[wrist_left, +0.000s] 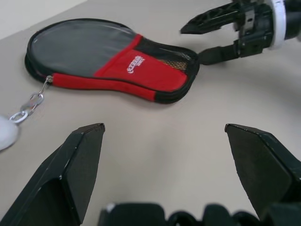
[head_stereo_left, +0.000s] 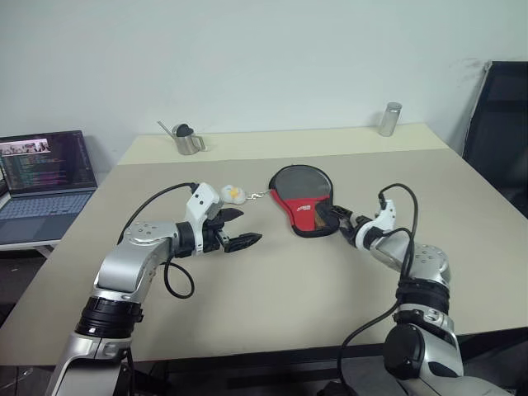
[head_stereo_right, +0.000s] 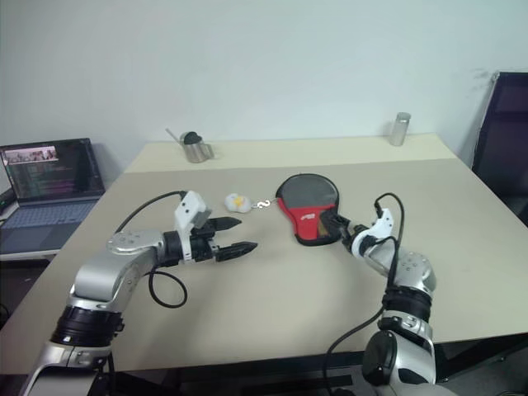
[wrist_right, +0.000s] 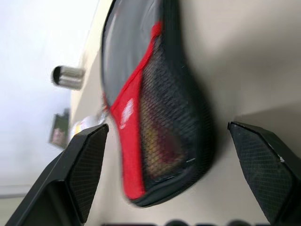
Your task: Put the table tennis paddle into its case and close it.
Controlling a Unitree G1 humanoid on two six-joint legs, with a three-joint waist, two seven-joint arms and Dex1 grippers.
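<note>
The case (head_stereo_left: 304,200) lies flat on the table (head_stereo_left: 272,289), round end away from me, narrow red end toward my right pincer (head_stereo_left: 346,220). Through the mesh pocket, in the right wrist view, I see red and yellow stripes, which I take to be the handle of the table tennis paddle (wrist_right: 162,141); the blade is hidden by the fabric. The zip edge looks drawn together along the side I can see, with the pom-pom charm (head_stereo_right: 238,200) lying on its chain just beside the round end. I judge the task at or near its last check.

My left pincer (head_stereo_left: 238,230) is spread wide and empty, off the table and apart from the case. My right pincer is also spread wide and empty, its tips just at the narrow end; I cannot tell whether they touch it.

Procedure for the step in hand:
1. Confirm the zip is fully run home. The far edge is hidden from me, so inspect it before withdrawing.
2. If a gap remains, pin the narrow end with the right pincer and draw the chain with the left.
3. Pull along the seam, not upward, or the case will lift and slide.
</note>
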